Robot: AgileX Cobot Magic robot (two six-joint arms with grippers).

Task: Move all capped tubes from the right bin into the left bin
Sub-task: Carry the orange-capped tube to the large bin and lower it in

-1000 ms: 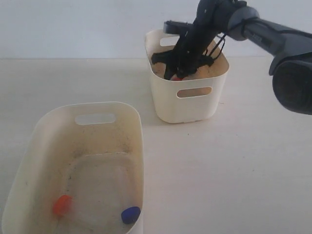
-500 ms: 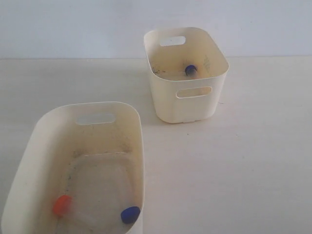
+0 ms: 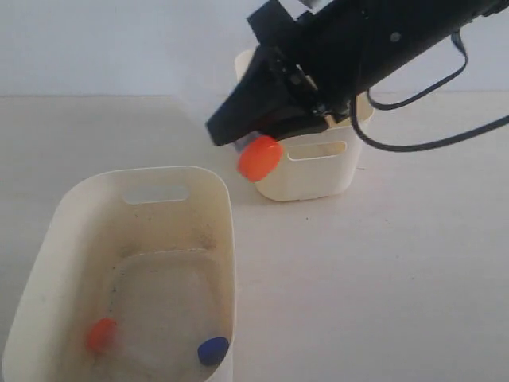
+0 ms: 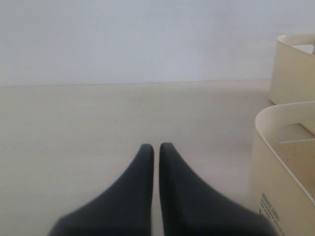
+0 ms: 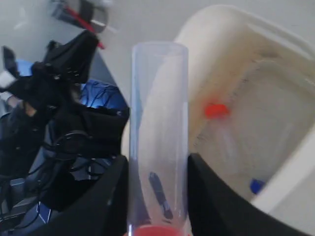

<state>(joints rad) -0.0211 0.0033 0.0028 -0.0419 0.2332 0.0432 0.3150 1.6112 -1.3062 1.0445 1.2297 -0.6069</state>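
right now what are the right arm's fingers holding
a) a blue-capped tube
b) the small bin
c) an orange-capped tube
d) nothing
c: the right fingers clamp the orange-capped tube, whose cap pokes out below them in the exterior view.

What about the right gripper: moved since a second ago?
Yes. The right gripper rose out of the right bin toward the left bin, holding an orange-capped tube.
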